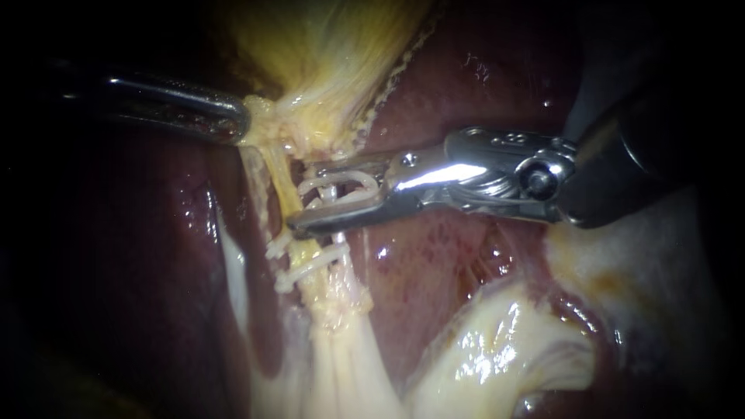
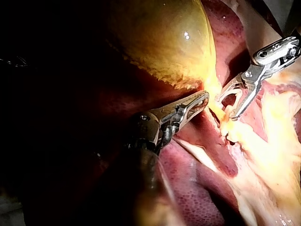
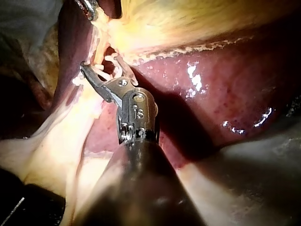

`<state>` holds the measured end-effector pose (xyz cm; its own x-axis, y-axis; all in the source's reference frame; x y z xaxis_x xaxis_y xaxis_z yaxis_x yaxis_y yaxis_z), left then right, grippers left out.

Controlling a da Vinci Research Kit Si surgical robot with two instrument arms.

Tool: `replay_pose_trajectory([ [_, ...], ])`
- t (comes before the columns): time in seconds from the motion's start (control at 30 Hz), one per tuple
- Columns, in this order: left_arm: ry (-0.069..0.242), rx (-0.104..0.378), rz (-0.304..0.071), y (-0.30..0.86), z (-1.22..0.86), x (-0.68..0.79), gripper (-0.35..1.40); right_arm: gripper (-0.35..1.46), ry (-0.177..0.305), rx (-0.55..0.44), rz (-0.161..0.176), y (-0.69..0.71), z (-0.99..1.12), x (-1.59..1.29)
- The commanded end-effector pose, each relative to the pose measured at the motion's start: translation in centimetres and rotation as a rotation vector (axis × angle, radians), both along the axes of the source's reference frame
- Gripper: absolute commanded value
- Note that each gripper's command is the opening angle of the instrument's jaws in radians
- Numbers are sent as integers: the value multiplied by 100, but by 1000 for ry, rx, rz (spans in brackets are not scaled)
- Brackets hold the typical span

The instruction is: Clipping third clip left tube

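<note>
Our left instrument (image 1: 242, 124) has its jaws closed on the gallbladder (image 1: 326, 70) neck. The tube (image 1: 306, 250) is just at the tips of our right instrument's (image 1: 303, 195) jaws. They are part-open and hold an open white clip (image 1: 345, 180) beside it, just above two set clips (image 1: 310, 264).

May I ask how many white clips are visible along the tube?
3. One clip lies between the right instrument's jaws, open and not yet around the tube; two more cross the tube just below those jaws, an upper clip and a lower clip. Others may be hidden.
</note>
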<state>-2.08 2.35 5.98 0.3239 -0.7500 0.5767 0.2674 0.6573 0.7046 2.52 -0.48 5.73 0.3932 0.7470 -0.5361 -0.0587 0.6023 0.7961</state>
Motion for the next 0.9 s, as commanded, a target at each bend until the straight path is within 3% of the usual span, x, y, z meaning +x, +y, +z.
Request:
replay_pose_trajectory([
  [0.03,0,0,0,0,0,0,-35,46,1,1,-1,0,0,1],
  [0.27,1,4,-3,-1,1,-2,-35,47,21,17,-2,3,2,17],
  [0.47,1,4,-3,-1,1,-2,-35,46,106,62,1,1,-4,25],
  [0.7,1,4,-3,-1,1,-2,-35,45,244,132,-5,4,-21,30],
  [0.9,1,4,-3,0,2,-2,-35,44,290,165,28,15,-41,37],
])
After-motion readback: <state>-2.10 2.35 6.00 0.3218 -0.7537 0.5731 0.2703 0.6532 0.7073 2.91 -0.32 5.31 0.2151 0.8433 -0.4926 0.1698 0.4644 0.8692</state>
